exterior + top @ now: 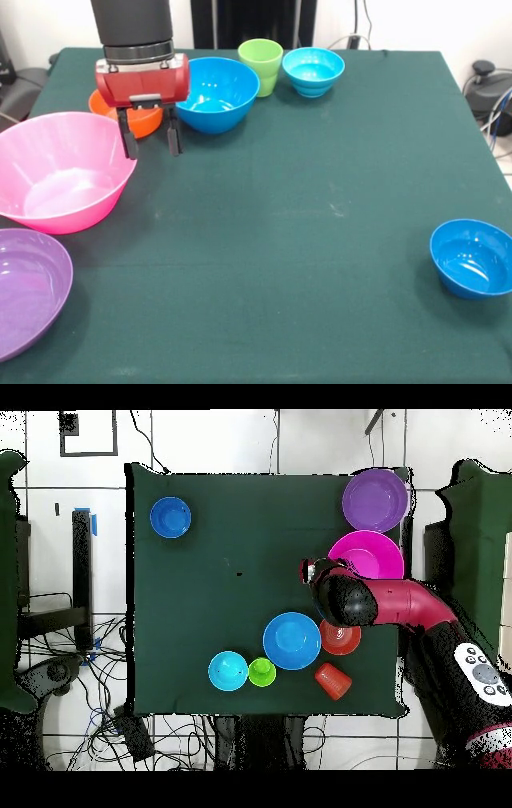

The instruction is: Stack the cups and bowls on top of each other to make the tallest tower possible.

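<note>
gripper (150,140) is being held spread apart, nothing pinched, just beside pink bowl (60,170) rim | orange bowl (136,118) sitting behind it at 12, medium blue bowl (214,94) at 2 | green cup (261,66), cyan bowl (313,70) further along | purple bowl (28,288) at 7, dark blue bowl (472,258) at 4, well apart | orange cup (332,680) tipped | no tower stacked yet

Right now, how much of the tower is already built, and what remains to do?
Nothing is stacked yet: every piece stands alone on the table. The gripper holds nothing; its fingers hang open between the pink bowl and the medium blue bowl, in front of the orange bowl. Still to stack: those, the purple bowl, cyan bowl, dark blue bowl, green cup and orange cup.
</note>
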